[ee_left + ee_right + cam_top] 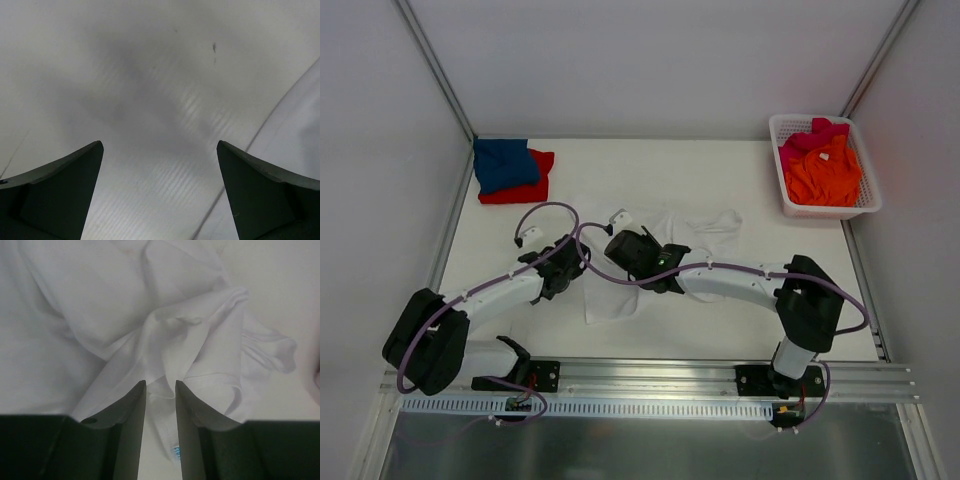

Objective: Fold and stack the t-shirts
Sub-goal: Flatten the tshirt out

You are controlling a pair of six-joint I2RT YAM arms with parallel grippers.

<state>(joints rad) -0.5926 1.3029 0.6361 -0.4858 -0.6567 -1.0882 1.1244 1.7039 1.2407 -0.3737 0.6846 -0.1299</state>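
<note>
The white t-shirt (705,228) lies crumpled in the middle of the table. My right gripper (620,247) is above its left part. In the right wrist view the right gripper (160,384) is part open above a bunched fold of the white t-shirt (100,315) near the collar label (175,452), and creases run out from the fingertips. My left gripper (568,263) sits just left of it, beside the shirt's left edge. The left gripper (160,145) is open with only a pale surface under it. A folded blue t-shirt (505,163) lies on a folded red one (538,187) at the back left.
A white lattice basket (825,208) at the back right holds the orange t-shirt (825,175) and the pink t-shirt (810,135). Metal frame rails (450,230) run along both table sides, and white walls close in behind.
</note>
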